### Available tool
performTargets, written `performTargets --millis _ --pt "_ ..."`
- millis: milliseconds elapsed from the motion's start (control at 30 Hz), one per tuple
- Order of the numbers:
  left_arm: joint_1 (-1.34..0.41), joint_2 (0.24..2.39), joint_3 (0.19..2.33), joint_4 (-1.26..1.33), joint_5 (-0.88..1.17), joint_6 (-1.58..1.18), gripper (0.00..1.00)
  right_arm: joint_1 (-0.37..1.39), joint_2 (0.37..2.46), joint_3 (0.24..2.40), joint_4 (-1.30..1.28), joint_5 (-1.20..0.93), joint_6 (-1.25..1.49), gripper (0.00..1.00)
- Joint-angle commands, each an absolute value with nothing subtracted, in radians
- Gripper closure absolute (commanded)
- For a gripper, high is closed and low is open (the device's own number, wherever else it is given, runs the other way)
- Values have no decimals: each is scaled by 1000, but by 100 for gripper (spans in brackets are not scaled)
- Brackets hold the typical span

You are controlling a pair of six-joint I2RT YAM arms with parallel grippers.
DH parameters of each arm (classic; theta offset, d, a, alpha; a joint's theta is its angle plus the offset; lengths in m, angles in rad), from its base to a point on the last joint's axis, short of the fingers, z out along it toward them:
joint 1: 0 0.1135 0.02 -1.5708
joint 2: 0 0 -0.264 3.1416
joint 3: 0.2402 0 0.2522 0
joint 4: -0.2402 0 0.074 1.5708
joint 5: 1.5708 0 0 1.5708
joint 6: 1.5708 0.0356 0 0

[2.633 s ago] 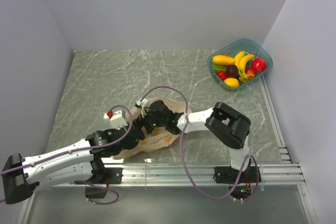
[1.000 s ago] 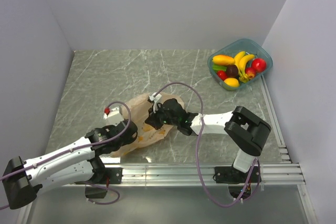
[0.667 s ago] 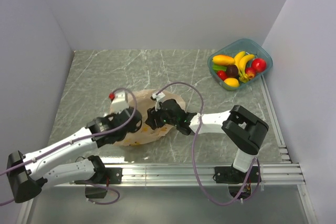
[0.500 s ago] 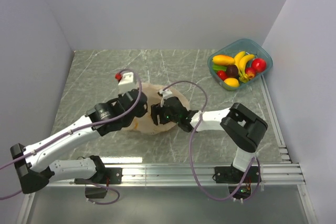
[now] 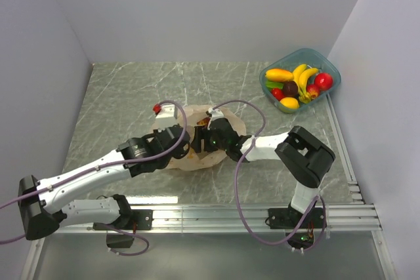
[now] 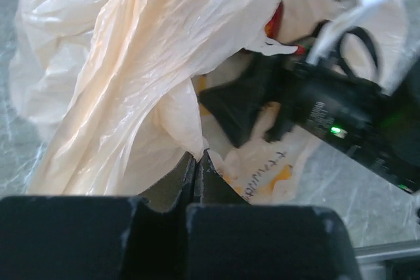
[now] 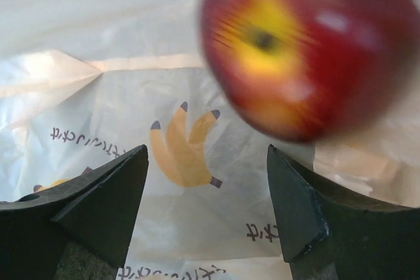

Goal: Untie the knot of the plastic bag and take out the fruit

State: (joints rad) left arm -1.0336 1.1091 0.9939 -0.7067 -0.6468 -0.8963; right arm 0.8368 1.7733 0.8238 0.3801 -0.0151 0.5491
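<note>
Plastic bag (image 5: 194,162) lies on the surface (image 5: 125,96), centre-near, between the two arms and well apart from the teal tub (image 5: 330,65) in the far right corner. The tub is rigid and clear-walled, heaped with glossy mixed fruit (image 5: 295,83): bananas, something orange, several reds.

Obstructions: from above, both wrists sit over the bag and cover its middle, so I get only the pale edge around them. Purple cables (image 5: 239,106) arc over it as well. In my left wrist view the right arm (image 6: 341,122), black-cased with a green light, blocks the bag's far side.

Left pincer (image 6: 197,165): tips pressed together, a fold of the film nipped between them, the sheet rising from there in a creased drape.

Right pincer (image 7: 207,162): jaws wide apart, nothing between them. Just beyond them sits an apple (image 7: 295,50), red with a yellow patch, blurred. I cannot tell whether it touches the film.

Bag material: thin, crinkly, translucent, pale orange-beige, with an orange banana print and small dark lettering. Surface: grey-green, marble-veined, matt.
</note>
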Motion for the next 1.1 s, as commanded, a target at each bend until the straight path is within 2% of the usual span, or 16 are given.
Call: performTargets --millis 0,167,500,767,1067 --pt "-994 1042 931 -669 -624 -948 99 836 1744 821 377 -2 528 20" --pt "-943 1012 801 -589 -565 -962 100 844 1720 834 336 38 485 18" --pt "-925 1032 674 -469 -529 -986 99 881 1674 897 242 114 371 12" --pt "-917 1017 658 -471 -520 -997 100 887 1680 942 349 3 314 12" --pt "-916 969 727 -590 -571 -1008 99 894 1798 1034 468 -170 298 8"
